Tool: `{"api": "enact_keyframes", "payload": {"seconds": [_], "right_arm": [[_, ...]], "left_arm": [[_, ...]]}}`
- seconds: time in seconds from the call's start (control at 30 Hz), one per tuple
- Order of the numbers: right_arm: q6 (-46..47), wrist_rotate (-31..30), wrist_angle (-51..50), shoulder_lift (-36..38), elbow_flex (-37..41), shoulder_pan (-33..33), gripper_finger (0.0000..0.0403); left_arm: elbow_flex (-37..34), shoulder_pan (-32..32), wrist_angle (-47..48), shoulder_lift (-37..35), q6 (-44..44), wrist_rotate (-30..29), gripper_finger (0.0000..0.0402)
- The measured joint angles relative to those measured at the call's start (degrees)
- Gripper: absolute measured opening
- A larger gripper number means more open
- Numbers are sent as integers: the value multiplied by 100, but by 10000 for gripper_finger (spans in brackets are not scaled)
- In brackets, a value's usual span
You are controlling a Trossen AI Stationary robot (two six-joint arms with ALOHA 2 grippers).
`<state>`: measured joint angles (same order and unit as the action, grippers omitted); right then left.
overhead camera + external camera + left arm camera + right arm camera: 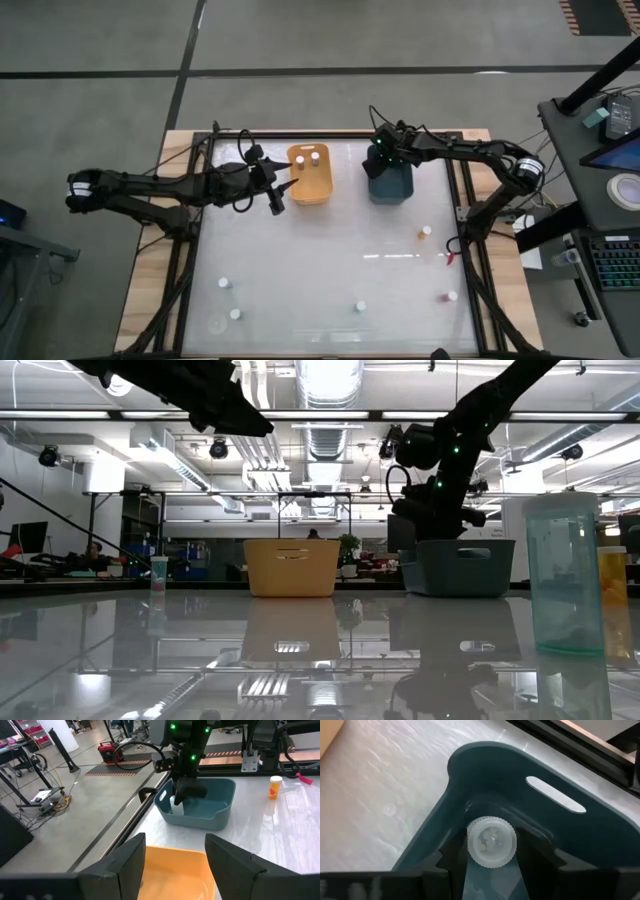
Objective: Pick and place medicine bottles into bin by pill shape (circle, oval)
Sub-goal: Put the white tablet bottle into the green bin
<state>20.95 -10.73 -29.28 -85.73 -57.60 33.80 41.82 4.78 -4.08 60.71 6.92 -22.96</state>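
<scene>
Bottle (491, 841): white cap, pinched by right gripper (492, 870), down inside teal bin (560, 827)
Left gripper (175, 865): fingers spread, empty, over orange bin (172, 870) beside teal bin

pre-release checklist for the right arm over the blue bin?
1. Right gripper over the blue bin: ok.
2. Bottle held between the right jaws, cap up: ok.
3. Bottle low enough to drop without tipping: cannot tell.
4. Pill shape matches this bin: cannot tell; the cap blurs it.
5. Left gripper clear of the drop, beside the orange bin, jaws open and empty: ok.
6. Orange bin already holds two bottles: ok.
</scene>
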Motion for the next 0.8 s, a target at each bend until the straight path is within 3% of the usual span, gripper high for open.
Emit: {"api": "enact_keyframes", "payload": {"seconds": [0.43, 0.8], "right_arm": [[1, -1, -7, 0, 0, 0, 144], [2, -1, -7, 6, 0, 0, 213]], "left_arm": [[0, 2, 0, 0, 1, 0, 190], [0, 2, -13, 0, 2, 0, 190]]}}
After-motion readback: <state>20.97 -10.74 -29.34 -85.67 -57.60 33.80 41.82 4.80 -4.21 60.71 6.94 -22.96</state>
